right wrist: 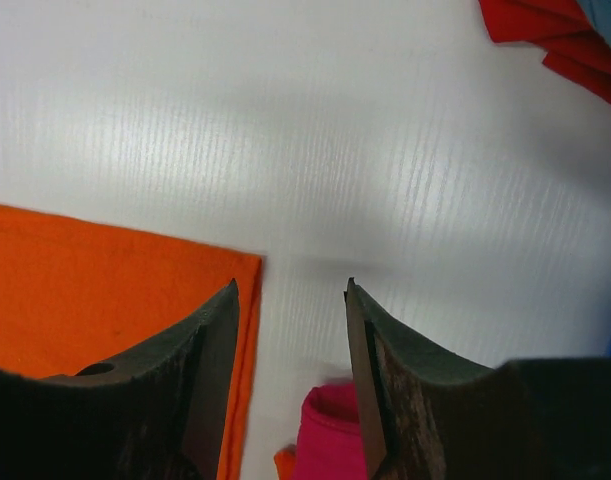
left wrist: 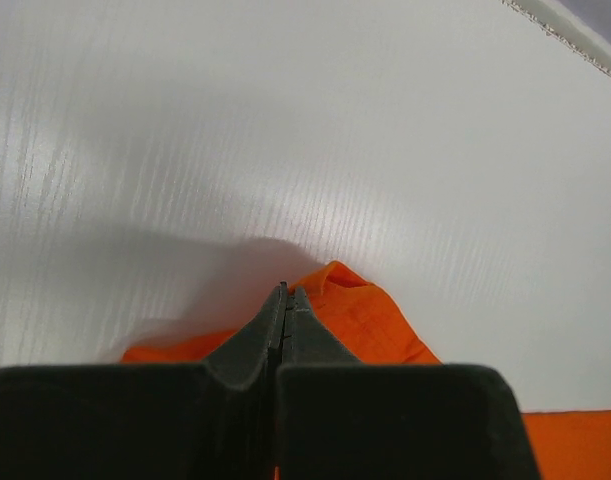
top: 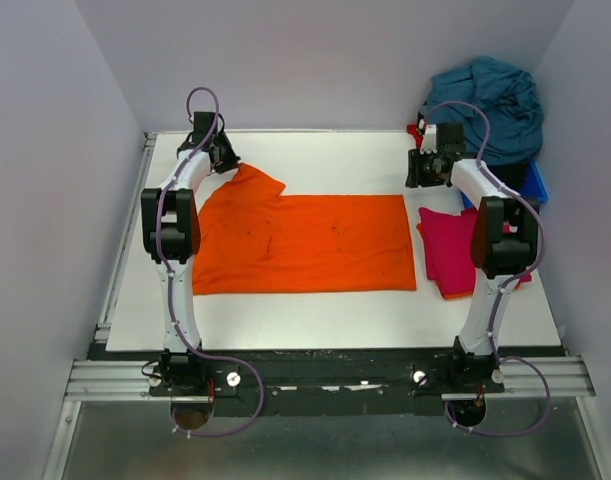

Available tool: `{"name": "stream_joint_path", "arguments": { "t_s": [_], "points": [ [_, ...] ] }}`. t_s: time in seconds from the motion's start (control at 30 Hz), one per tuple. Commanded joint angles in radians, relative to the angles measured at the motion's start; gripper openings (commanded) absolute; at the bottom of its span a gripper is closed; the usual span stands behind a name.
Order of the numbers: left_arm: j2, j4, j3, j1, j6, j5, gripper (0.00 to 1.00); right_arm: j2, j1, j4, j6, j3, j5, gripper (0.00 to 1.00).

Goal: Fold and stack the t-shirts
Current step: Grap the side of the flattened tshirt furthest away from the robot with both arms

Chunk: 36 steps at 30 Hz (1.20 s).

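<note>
From above, nearest: metal rail (top: pixel 325 376) with both arm bases. Beyond it, spread flat on the white surface (top: pixel 325 152), orange t-shirt (top: pixel 305 245), sleeve end left, hem right. Left fingers (top: pixel 223 158) down at the far left sleeve; right fingers (top: pixel 422 170) poised by the far right corner. Just right of the hem, magenta t-shirt (top: pixel 447 250), already folded. In the far right corner, teal-blue heap (top: pixel 490 105) atop a blue bin (top: pixel 535 186).

From the left wrist: left fingers (left wrist: pixel 287 300) pressed tight together, tips over the sleeve point of the orange t-shirt (left wrist: pixel 363 312); no telling whether pinching cloth or merely touching.

From the right wrist: right fingers (right wrist: pixel 223 312) spread, nothing between, hanging over bare surface. Corner of the orange t-shirt (right wrist: pixel 105 290) just left, magenta t-shirt (right wrist: pixel 330 428) near right, red cloth (right wrist: pixel 545 30) far right.

Judged step: taking hold of the far edge for a fold of the orange t-shirt. Next move likely calls for lowering the right fingers onto that corner, closing, then carrying the far edge toward the near edge, both arms in time.
</note>
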Motion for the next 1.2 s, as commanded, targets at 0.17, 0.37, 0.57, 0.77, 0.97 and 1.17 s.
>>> {"name": "stream_joint_path", "arguments": {
  "t_s": [0.17,0.37,0.57,0.77,0.97,1.17],
  "points": [
    [-0.073,0.017,-0.011,-0.001,0.023,0.021,0.00,0.086,-0.006,-0.058,-0.093,0.115,-0.155,0.55],
    [-0.067,0.013,-0.008,0.000,0.029,0.019,0.00,0.135,-0.005,-0.121,-0.128,0.173,-0.133,0.54],
    [-0.066,0.012,-0.002,0.000,0.031,0.021,0.00,0.232,-0.002,-0.248,-0.195,0.291,-0.120,0.55],
    [-0.066,0.009,-0.003,0.002,0.034,0.019,0.00,0.230,0.003,-0.262,-0.217,0.295,-0.117,0.53],
    [-0.064,0.006,0.001,0.003,0.034,0.022,0.00,0.258,0.003,-0.389,-0.291,0.379,-0.169,0.55],
    [-0.066,0.004,0.001,0.003,0.039,0.021,0.00,0.302,0.009,-0.457,-0.304,0.448,-0.238,0.54]
  ]
}}
